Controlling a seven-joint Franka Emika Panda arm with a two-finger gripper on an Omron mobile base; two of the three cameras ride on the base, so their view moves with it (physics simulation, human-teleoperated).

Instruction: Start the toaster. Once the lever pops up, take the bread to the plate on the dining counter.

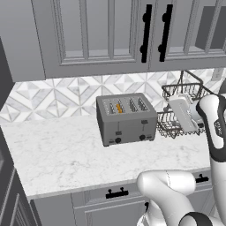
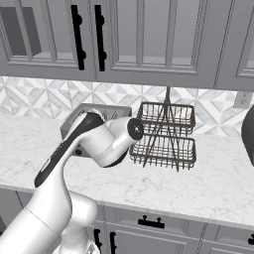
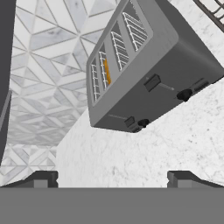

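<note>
Gripper [image 3: 112,178] fingertips spread wide and empty above the marble worktop [image 1: 66,154].

Beyond them the toaster [image 1: 126,118] stands against the tiled backsplash [image 1: 53,95], beside a wire rack [image 1: 178,110]. Bread [image 1: 118,107] sits orange in its second slot from the left. Two levers face the hand.

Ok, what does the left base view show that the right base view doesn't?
Left base view: the toaster front-on, with its two slider tabs and two knobs, and an orange edge of bread in a slot. Right base view: the arm covers most of the toaster, but there is a wall outlet and a dark object at the right edge. Both share the wire rack, the marble counter, the patterned tiles and the grey cabinets.
</note>
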